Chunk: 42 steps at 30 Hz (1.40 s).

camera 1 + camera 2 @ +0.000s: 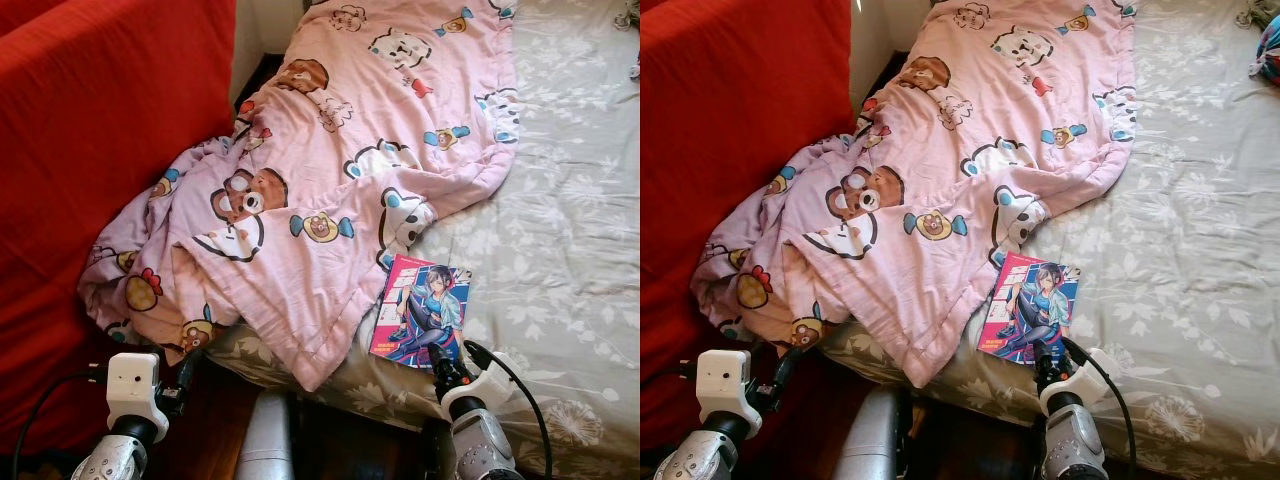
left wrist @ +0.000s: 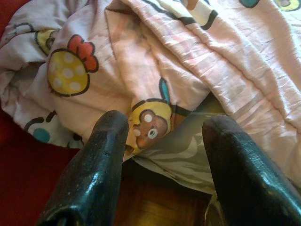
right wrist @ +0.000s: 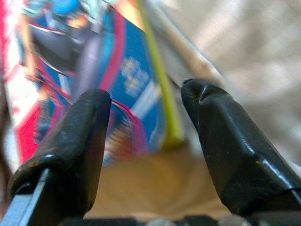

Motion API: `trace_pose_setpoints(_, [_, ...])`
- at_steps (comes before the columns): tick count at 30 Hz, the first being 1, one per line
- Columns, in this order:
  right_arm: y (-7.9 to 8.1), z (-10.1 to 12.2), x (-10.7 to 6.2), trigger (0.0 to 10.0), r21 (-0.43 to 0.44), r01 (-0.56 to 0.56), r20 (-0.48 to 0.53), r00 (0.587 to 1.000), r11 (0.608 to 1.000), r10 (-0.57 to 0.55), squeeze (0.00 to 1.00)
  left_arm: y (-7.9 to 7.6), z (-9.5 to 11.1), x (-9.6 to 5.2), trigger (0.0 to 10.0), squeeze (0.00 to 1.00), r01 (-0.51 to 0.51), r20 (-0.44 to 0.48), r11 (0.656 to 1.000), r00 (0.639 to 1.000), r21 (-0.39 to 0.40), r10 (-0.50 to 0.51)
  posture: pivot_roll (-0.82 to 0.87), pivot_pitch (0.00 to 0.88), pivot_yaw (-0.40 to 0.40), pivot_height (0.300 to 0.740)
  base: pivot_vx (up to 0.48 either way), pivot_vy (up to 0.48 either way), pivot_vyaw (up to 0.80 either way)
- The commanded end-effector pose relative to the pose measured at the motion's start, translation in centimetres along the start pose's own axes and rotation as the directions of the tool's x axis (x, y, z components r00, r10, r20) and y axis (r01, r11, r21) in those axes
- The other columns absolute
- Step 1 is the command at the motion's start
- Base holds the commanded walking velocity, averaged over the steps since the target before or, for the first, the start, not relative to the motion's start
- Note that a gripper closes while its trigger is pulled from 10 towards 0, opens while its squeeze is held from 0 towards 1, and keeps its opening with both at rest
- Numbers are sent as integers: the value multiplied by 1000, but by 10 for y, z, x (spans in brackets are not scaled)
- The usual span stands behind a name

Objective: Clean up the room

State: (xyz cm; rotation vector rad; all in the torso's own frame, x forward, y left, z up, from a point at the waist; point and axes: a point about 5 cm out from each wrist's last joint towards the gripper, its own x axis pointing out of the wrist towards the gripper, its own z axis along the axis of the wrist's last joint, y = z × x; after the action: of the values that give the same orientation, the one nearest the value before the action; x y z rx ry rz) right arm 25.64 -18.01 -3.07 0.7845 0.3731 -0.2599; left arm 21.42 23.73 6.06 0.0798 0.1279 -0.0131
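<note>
Right wrist view: right hand (image 3: pixel 146 155) spread wide, lined up on glossy comic book (image 1: pixel 421 310) lying lower centre, bed (image 1: pixel 570 250) edge. Rumpled pink cartoon-print blanket (image 1: pixel 330 180) unfolded. Left hand (image 2: pixel 164 165) spread too. Cleanup barely started imo.

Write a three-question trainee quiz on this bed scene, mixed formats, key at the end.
1. True or false: the comic lies under the blanket.
2. The right pincer is: A) shut on the comic B) open at the comic's near edge C) on the red sofa.
3. Fill in: the left pincer is open, pointing at the ____.

Key: 1 false; 2 B; 3 blanket.
</note>
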Motion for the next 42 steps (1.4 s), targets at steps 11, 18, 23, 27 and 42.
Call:
trace_pose_setpoints(11, [-15,-20,-12,10000,27,41,-77,996,999,-39,0,2,-1,1,10000,0,-2,-16,1000,1000,22,2,236,225,127,613,0,0,0])
trace_pose_setpoints(18, [0,-32,-11,10000,36,-62,-145,987,997,67,0,2,-1,2,10000,0,3,-16,1000,1000,29,-3,239,224,128,613,0,0,0])
trace_pose_setpoints(23, [5,-34,-10,10000,33,-81,-153,985,996,85,0,3,0,1,10000,0,1,-16,999,1000,32,-1,243,225,131,613,0,0,0])
trace_pose_setpoints(27, [7,-34,-9,10000,36,-87,-150,984,996,92,0,3,0,1,10000,0,2,-17,999,1000,34,-1,243,225,132,613,0,0,0])
trace_pose_setpoints(42, [12,-28,-5,0,33,-104,-128,986,994,108,0,1,0,3,10000,0,5,-14,999,1000,35,-5,241,220,126,613,0,0,0])
